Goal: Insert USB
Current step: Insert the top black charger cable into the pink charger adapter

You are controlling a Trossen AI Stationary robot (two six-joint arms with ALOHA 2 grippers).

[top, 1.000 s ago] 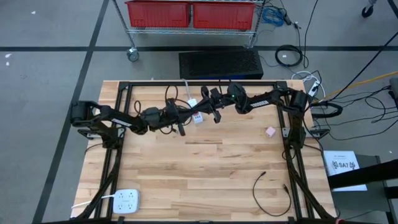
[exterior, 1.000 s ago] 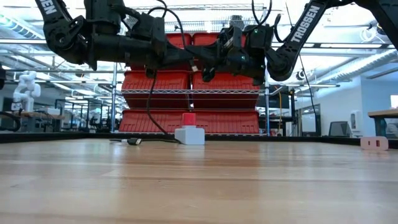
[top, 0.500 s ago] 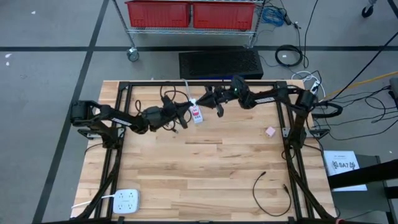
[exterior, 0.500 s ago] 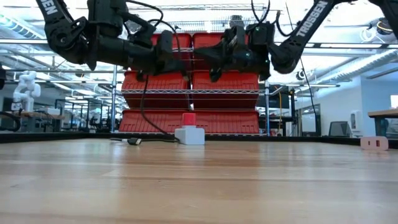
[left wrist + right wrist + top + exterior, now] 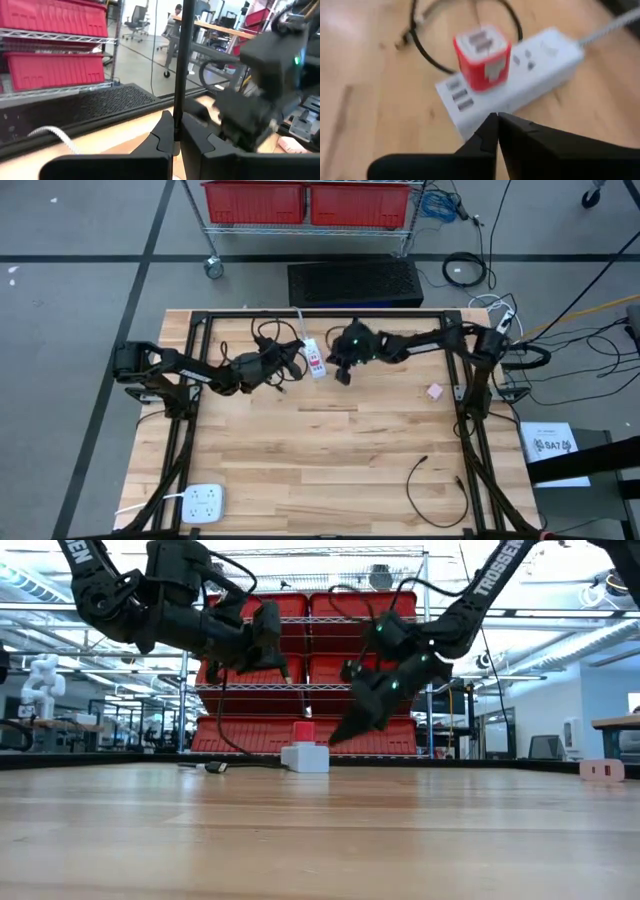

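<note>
Wooden table [image 5: 330,450]: your left gripper [image 5: 291,367], raised, pinches a black cable [image 5: 179,65]; your right gripper [image 5: 340,376], jaws closed and empty, tilts down beside the white power strip [image 5: 520,82] carrying a red adapter [image 5: 482,56].

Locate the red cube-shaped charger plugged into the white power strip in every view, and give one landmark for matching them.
High view: the red cube-shaped charger sits near the table's far edge, between the two arms.
Low view: centre, atop the white power strip, at.
Left wrist view: not visible.
Right wrist view: upper centre, just beyond the right pincer, which is shut.
Shared landmark: the white power strip under it.
</note>
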